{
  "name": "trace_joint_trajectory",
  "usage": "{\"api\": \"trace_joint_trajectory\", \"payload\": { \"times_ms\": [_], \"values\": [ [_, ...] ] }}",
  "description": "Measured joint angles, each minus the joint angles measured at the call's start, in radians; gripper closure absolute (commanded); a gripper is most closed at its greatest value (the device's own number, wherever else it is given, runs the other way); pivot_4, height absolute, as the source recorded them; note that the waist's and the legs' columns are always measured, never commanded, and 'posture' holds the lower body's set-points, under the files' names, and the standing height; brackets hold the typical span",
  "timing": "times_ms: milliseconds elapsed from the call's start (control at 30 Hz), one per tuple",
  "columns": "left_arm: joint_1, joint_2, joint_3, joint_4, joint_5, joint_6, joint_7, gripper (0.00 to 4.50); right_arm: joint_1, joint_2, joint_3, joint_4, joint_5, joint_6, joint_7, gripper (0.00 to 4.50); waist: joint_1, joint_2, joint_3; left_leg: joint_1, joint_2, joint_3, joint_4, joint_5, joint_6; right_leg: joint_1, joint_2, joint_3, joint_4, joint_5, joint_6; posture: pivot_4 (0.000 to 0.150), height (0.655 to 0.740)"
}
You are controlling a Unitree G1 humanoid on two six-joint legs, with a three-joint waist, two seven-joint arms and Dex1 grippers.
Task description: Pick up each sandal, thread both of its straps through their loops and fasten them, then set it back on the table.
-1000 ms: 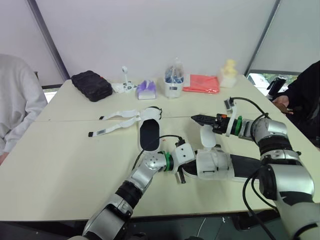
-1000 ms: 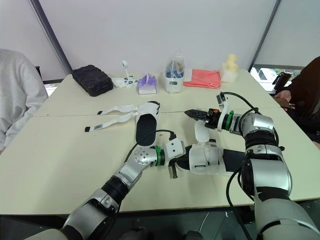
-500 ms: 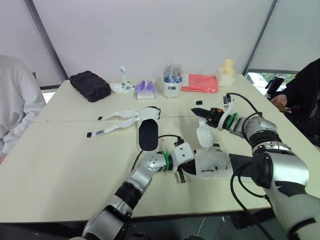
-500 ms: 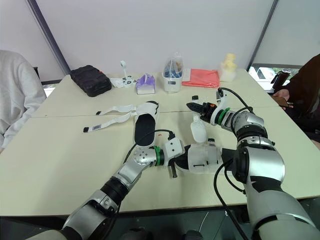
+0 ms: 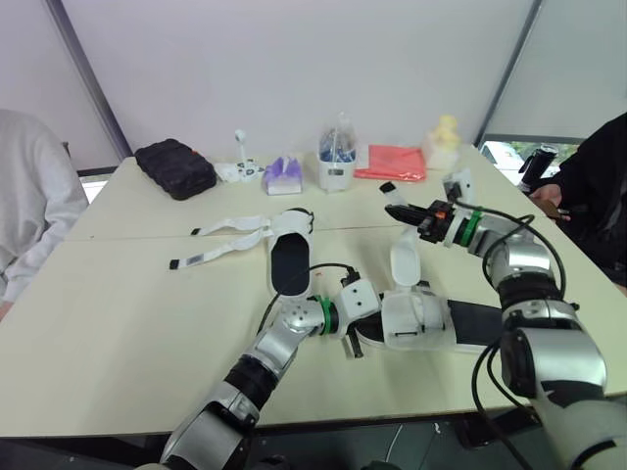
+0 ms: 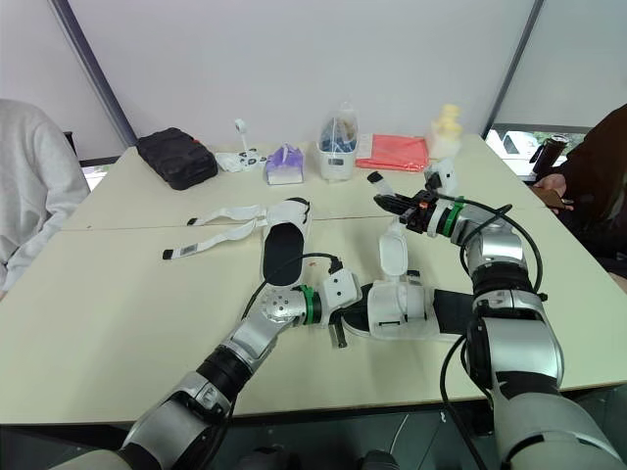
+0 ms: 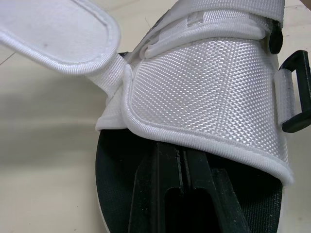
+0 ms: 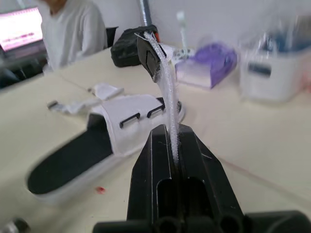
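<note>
Eyes on the near sandal: it lies flat on the worktop in front of me. My left gripper sits at its left end, fingers pressed together and tucked under the white upper, on the black footbed. My right gripper is clamped on one strap, holding it up off the sandal with the black tip poking past the fingers. The far sandal lies just behind, straps splayed open to the left.

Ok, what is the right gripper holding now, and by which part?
The right gripper pinches the white strap of the near sandal close to its free end; the strap's black tip sticks out past the fingers.
</note>
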Motion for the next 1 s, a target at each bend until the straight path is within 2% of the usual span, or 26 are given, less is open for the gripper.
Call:
{"api": "trace_joint_trajectory", "payload": {
  "times_ms": [67, 167, 367, 600, 700, 867, 1000],
  "values": [
    [0.0, 0.001, 0.0, 0.0, 0.0, 0.001, 0.0, 4.5, 0.042, -0.011, 0.017, -0.071, -0.018, -0.107, 0.02, 4.47, -0.002, 0.0, 0.0, 0.0, 0.0, 0.0, 0.0, 0.0, 0.0, 0.0, 0.0, 0.0, 0.0, 0.0, 0.0, 0.15, 0.74],
    [-0.001, 0.003, 0.0, -0.001, -0.001, 0.001, -0.004, 4.5, 0.152, -0.036, 0.051, -0.271, -0.03, -0.326, 0.08, 4.47, -0.003, 0.0, 0.0, 0.0, 0.0, 0.0, 0.0, 0.0, 0.0, 0.0, 0.0, 0.0, 0.0, 0.0, 0.0, 0.15, 0.74],
    [-0.003, 0.003, 0.0, 0.0, -0.002, 0.002, -0.01, 4.5, 0.398, -0.108, 0.073, -0.635, 0.001, -0.552, 0.153, 4.47, -0.005, 0.0, 0.0, 0.0, 0.0, -0.001, 0.0, 0.0, 0.0, 0.001, 0.0, 0.0, -0.001, 0.0, 0.001, 0.15, 0.74],
    [-0.004, -0.015, -0.001, 0.004, -0.002, 0.005, -0.021, 4.5, 0.65, -0.156, 0.089, -0.817, 0.04, -0.862, 0.188, 4.47, -0.013, -0.001, 0.0, 0.0, 0.001, -0.001, -0.001, 0.0, 0.0, 0.001, 0.001, 0.0, -0.001, -0.001, 0.001, 0.15, 0.74],
    [-0.003, -0.023, -0.003, 0.013, -0.002, 0.007, -0.021, 4.5, 0.666, -0.174, 0.12, -0.815, 0.002, -1.016, 0.173, 3.65, -0.018, 0.0, 0.001, 0.002, 0.002, 0.0, -0.002, 0.0, 0.0, 0.001, 0.002, 0.0, -0.001, -0.001, 0.001, 0.15, 0.74],
    [-0.008, -0.028, -0.004, 0.025, -0.002, 0.007, -0.023, 4.5, 0.658, -0.227, 0.097, -0.699, -0.12, -1.156, 0.079, 1.08, -0.014, -0.002, 0.001, 0.006, 0.002, 0.0, -0.002, 0.0, 0.0, 0.006, 0.002, 0.0, -0.002, -0.001, 0.001, 0.15, 0.74],
    [-0.012, -0.037, 0.008, 0.033, -0.021, 0.032, -0.04, 4.5, 0.632, -0.279, 0.045, -0.546, -0.245, -1.307, -0.026, 1.08, -0.014, -0.002, 0.001, 0.006, 0.002, 0.0, -0.002, 0.0, 0.0, 0.006, 0.002, 0.0, -0.001, -0.001, 0.001, 0.15, 0.74]
  ]
}}
